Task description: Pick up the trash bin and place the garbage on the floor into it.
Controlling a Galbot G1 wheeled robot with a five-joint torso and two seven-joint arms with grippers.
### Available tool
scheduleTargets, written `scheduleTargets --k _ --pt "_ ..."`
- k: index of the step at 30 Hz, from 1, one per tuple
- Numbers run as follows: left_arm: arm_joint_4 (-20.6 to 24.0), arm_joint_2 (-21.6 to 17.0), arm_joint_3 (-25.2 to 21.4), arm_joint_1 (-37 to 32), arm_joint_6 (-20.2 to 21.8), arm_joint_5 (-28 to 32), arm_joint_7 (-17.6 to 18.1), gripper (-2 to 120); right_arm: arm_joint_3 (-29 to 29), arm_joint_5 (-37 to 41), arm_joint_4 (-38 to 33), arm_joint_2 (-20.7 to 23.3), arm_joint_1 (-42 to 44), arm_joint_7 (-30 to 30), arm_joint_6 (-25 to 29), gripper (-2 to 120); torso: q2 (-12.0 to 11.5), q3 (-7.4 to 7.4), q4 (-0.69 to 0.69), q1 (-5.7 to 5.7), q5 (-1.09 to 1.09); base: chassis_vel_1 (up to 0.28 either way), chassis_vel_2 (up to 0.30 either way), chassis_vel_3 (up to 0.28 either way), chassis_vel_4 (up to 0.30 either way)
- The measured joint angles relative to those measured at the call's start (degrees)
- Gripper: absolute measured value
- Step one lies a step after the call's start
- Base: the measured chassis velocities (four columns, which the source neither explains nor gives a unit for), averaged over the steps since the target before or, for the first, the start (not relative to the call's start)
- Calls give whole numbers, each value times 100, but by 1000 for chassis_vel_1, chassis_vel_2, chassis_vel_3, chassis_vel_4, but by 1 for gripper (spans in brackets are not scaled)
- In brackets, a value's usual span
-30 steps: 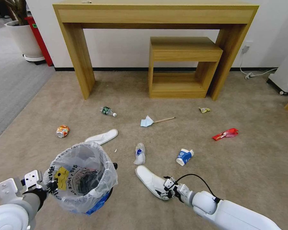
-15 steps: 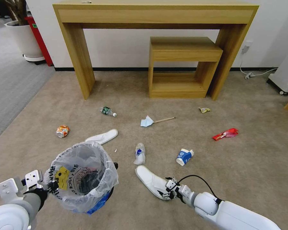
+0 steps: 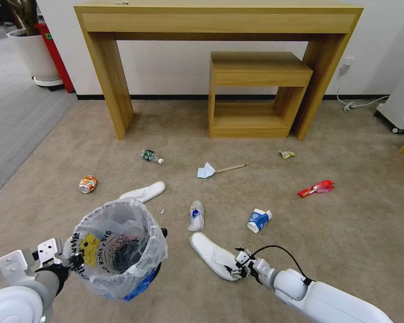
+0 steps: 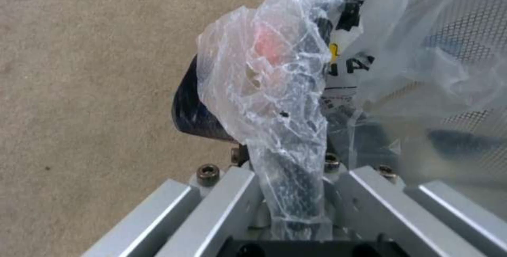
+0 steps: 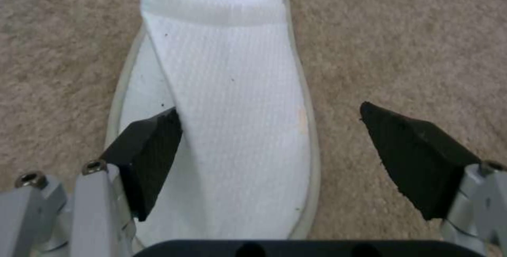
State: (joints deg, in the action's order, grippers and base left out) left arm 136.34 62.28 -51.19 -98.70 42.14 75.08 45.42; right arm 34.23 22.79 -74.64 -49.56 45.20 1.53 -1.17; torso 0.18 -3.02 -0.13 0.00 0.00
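Over on the left, the left claw [image 3: 74,261] stays clamped on the plastic-lined rim of the trash bin [image 3: 116,249], holding it just above the floor [image 3: 354,233]; it has hardly stirred in the last second. In the middle, the near white slipper [image 3: 213,255] lies flat on the carpet. On the right, the right claw [image 3: 236,268] has sunk lower onto the slipper's near end, its pads [image 5: 150,152] spread apart, one touching the white upper and the other over bare carpet. I'd say a grasp is near, nothing lifted yet.
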Motion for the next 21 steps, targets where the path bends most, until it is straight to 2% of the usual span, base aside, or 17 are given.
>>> scheduleTargets --k 13,16,17,20,21 --pt "13 10 7 9 0 -12 -14 1 113 -20 108 -97 -67 -35 103 81 0 0 0 0 0 0 0 0 0" --pt "22 17 24 27 0 -20 -25 1 113 -32 100 -95 -72 -38 139 68 0 0 0 0 0 0 0 0 0" --pt "22 17 24 27 0 -20 -25 1 113 -32 100 -95 -72 -38 139 68 0 0 0 0 0 0 0 0 0" --pt "32 25 34 25 0 -52 -62 1 114 -34 98 -87 -92 -37 173 53 0 0 0 0 0 0 0 0 0" --pt "32 25 34 25 0 -52 -62 1 114 -34 98 -87 -92 -37 173 53 0 0 0 0 0 0 0 0 0"
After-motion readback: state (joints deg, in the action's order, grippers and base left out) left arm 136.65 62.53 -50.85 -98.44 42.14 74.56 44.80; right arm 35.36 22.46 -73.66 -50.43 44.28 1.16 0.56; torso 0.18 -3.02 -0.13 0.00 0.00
